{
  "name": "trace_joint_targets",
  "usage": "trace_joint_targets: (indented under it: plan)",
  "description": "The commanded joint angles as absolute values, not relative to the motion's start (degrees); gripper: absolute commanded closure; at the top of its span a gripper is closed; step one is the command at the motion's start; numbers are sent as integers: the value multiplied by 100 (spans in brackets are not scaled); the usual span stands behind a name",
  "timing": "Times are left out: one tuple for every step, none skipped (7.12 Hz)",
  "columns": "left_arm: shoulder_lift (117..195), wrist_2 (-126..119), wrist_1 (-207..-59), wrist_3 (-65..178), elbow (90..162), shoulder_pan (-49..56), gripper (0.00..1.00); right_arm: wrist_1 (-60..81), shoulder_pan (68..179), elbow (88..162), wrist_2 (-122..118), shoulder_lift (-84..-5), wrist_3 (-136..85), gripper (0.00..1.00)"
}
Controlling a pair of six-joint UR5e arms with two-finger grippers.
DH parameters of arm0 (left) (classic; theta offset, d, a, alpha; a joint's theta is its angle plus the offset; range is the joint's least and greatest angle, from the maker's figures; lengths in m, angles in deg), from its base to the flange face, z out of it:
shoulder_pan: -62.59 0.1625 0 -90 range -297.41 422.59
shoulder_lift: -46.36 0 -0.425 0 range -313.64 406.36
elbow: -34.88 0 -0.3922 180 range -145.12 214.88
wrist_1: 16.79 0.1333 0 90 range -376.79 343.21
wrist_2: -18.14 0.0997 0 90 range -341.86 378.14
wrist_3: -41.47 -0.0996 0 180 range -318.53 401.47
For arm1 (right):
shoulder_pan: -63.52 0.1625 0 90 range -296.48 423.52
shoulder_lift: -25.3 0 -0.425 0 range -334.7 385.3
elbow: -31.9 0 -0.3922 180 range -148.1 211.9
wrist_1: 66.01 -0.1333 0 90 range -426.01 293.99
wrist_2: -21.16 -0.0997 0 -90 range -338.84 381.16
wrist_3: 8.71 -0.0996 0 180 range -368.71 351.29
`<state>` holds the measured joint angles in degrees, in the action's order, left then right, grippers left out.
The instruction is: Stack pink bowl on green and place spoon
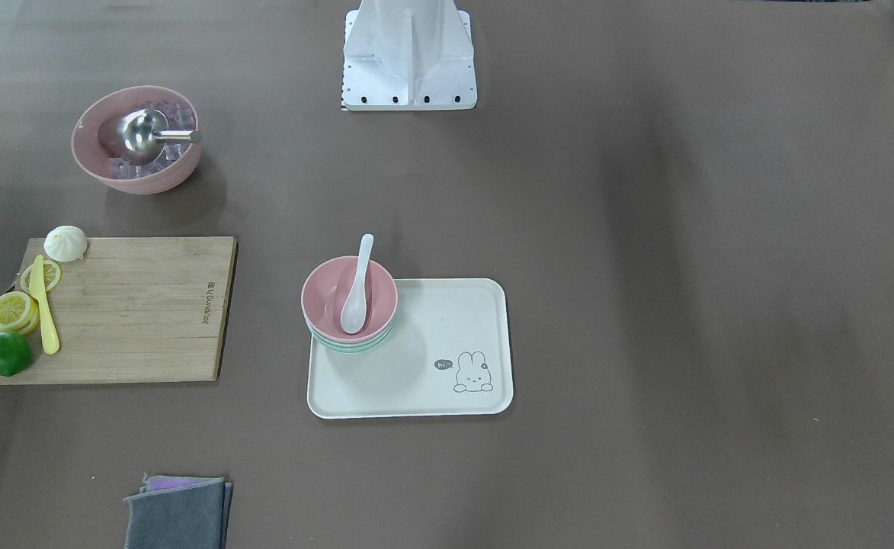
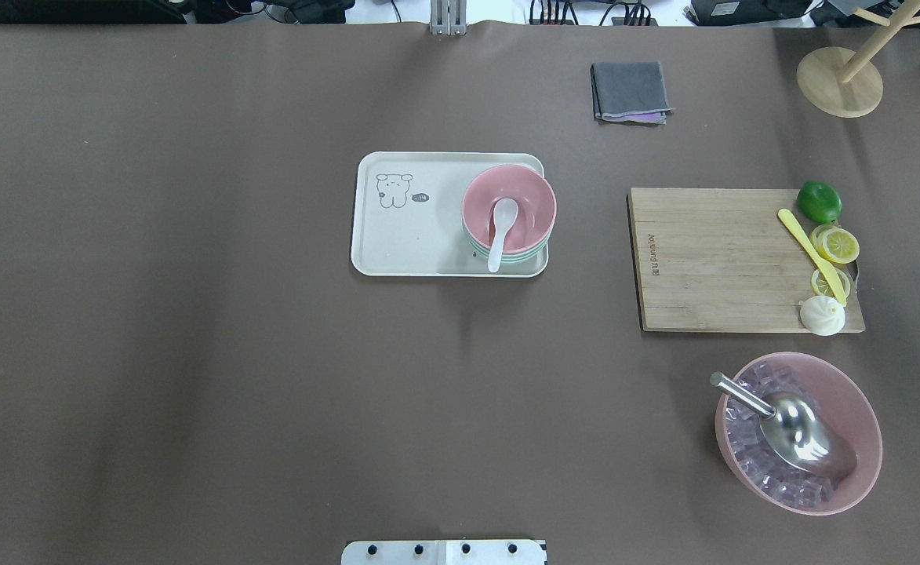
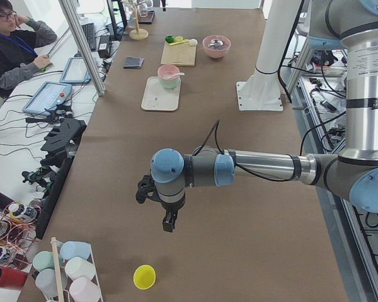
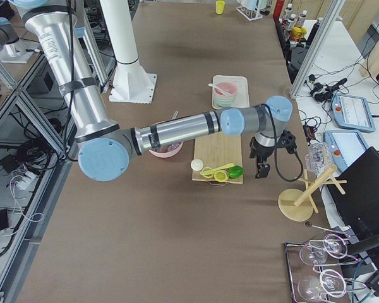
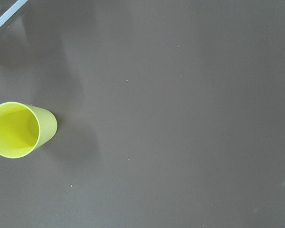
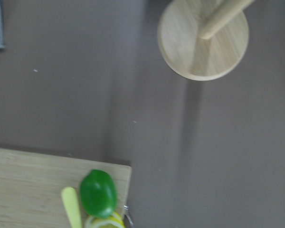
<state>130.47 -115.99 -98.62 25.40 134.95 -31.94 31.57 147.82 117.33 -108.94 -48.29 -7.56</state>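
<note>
A pink bowl (image 1: 325, 293) sits stacked on a green bowl (image 1: 341, 346) at one end of a cream tray (image 1: 447, 328). A white spoon (image 1: 357, 293) lies in the pink bowl, its handle resting over the rim. The stack also shows in the overhead view (image 2: 524, 200). My left gripper (image 3: 169, 223) hangs over bare table far from the tray; I cannot tell if it is open or shut. My right gripper (image 4: 260, 169) hangs past the cutting board's far end, and I cannot tell its state either.
A wooden cutting board (image 2: 710, 259) holds a lime (image 2: 819, 201), lemon slices, a yellow knife and a bun. A large pink bowl (image 2: 860, 424) has ice cubes and a metal scoop. A grey cloth (image 2: 630, 92), a wooden stand (image 2: 840, 78) and a yellow cup (image 5: 19, 129) are also there.
</note>
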Motion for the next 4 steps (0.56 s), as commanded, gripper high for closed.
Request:
trace_joint_targets:
  plan:
    - [12994,-11625,-9862,2811,13560,-3215,1,3138,15533,11751,-10927,-5685,-212,0]
    - [12916,-11738,-9932,3194,13569,-3215,1,2972,15571,11768,-10919,-5993,-168,0]
    - [12915,-11800,-9941,3590,13621,-3207,1,2918,15624,11777,-10919,-6300,-194,0]
    - [12915,-11792,-9959,3611,13613,-3198,1,2726,15825,11916,-11049,-6547,-185,0]
